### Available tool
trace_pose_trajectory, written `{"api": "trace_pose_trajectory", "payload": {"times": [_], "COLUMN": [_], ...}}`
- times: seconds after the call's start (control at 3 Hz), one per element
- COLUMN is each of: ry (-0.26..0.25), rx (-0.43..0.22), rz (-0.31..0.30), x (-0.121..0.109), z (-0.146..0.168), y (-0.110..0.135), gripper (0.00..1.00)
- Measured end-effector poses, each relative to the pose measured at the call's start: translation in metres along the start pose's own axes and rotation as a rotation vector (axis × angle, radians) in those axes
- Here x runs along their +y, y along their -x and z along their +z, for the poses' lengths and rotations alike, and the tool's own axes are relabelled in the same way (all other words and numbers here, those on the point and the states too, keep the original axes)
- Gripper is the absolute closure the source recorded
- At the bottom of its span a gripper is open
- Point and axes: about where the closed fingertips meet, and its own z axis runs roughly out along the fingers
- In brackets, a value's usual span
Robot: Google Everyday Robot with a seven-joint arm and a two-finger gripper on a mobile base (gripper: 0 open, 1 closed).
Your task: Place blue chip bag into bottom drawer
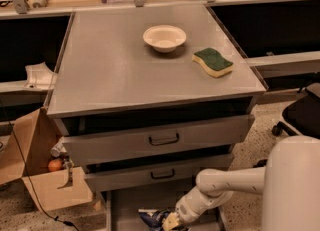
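The blue chip bag [153, 218] is held crumpled in my gripper, inside the open bottom drawer [127, 206], at the lower edge of the camera view. My gripper [170, 221] is down inside that drawer, at the bag's right end and holding it. The white arm [225, 187] reaches in from the right. The bag's lower part is cut off by the frame edge.
Two upper drawers with dark handles [164, 139] [163, 174] stand slightly pulled out above. On the cabinet top sit a white bowl [164, 38] and a green-and-yellow sponge [213, 62]. A cardboard box [37, 175] stands left, a black chair [300, 115] right.
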Motion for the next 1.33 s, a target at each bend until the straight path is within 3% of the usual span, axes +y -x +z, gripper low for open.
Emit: {"api": "trace_pose_trajectory", "payload": {"times": [0.33,0.67,1.0,1.33], "ry": [0.043,0.045,0.086,0.09], "rx": [0.004,0.005,0.02,0.019], "rz": [0.012,0.014,0.003,0.025], "x": [-0.003,-0.004,-0.01,-0.019], "z": [0.021,0.023,0.07,0.081], "y": [0.003,0.002,0.016,0.017], "gripper": [1.0,1.0,1.0,1.0]}}
